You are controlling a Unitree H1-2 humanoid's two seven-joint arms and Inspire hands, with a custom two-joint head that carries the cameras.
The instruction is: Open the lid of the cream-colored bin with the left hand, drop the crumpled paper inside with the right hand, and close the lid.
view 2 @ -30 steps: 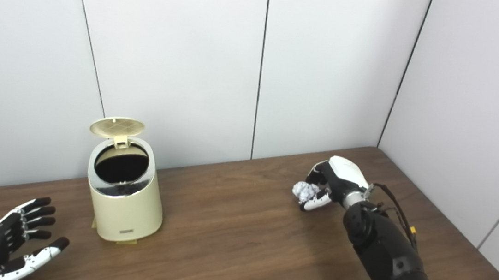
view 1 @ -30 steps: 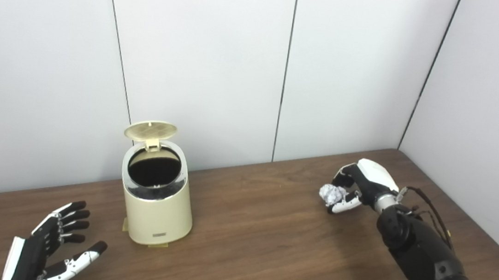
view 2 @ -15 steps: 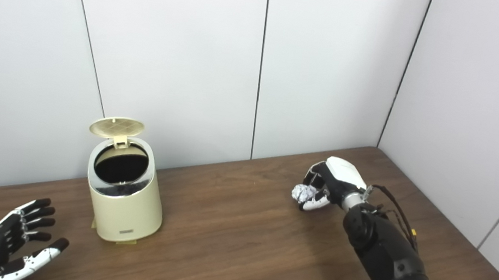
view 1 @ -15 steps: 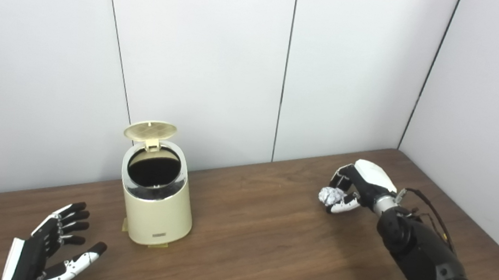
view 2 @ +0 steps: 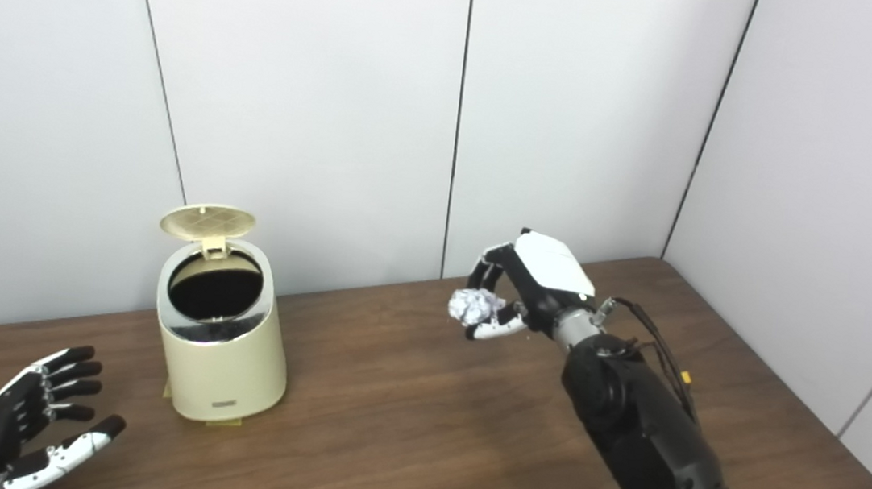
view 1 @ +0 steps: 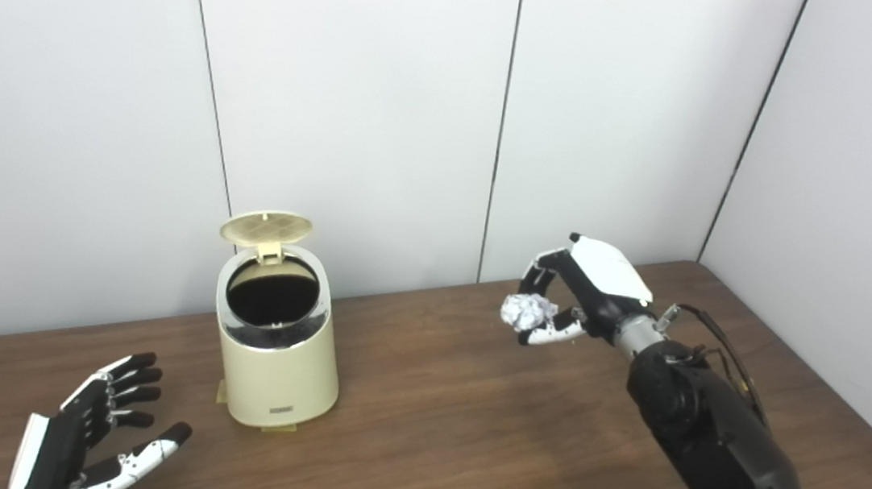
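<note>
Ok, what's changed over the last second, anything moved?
The right hand, shut on the crumpled paper, has lifted off the table and swung left toward the bin. The lid stays up, the bin has not moved, and the left hand stays open near the front edge.

i've lifted my right hand off the table and swung it left toward the bin, paper ball pinched in my fingers.

Bright, even overhead light, soft faint shadows on the table, mild softness throughout, no glare.
</note>
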